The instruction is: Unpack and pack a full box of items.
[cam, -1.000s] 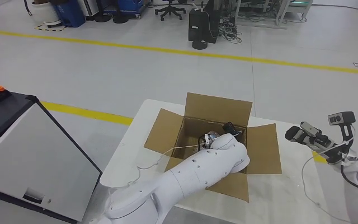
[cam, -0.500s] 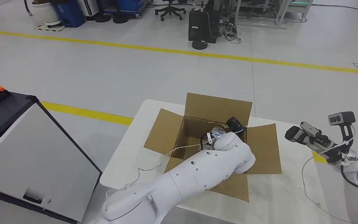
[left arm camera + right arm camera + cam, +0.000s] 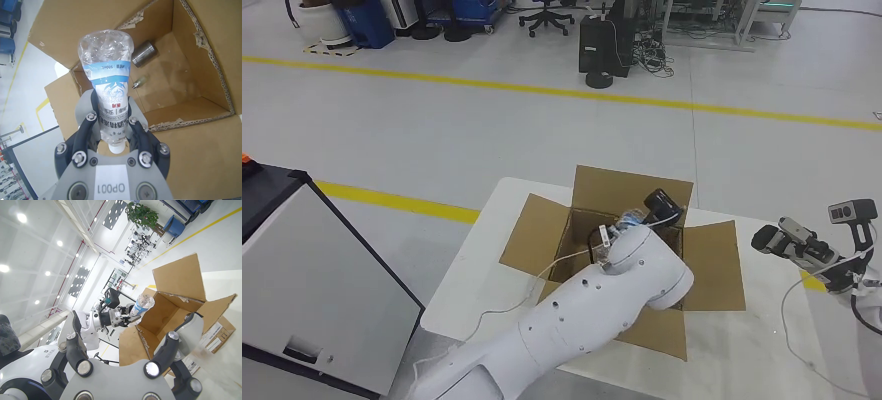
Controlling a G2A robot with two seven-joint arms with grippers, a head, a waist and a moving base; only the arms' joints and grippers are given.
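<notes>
A clear plastic bottle (image 3: 106, 62) with a blue and white label hangs cap-end toward the wrist in my left gripper (image 3: 111, 103), which is shut on its lower body. It is held above the open cardboard box (image 3: 198, 75), near the back flap (image 3: 632, 195). In the top view the bottle (image 3: 630, 214) peeks out beyond the left arm. On the box floor lie a metal cylinder (image 3: 144, 54) and a small pale fitting (image 3: 140, 81). My right gripper (image 3: 134, 315) stands open and holds nothing, off to the right of the box (image 3: 170, 317); from there the left gripper (image 3: 130, 315) and bottle (image 3: 142, 304) are visible.
The box sits on a white table (image 3: 492, 250) with all its flaps (image 3: 712, 265) folded outward. A grey cabinet (image 3: 312, 280) stands on the floor at the left. The right gripper (image 3: 772, 238) hovers past the table's right side.
My left gripper has lifted the bottle up out of the box and toward the back flap. The right arm has stayed still.
</notes>
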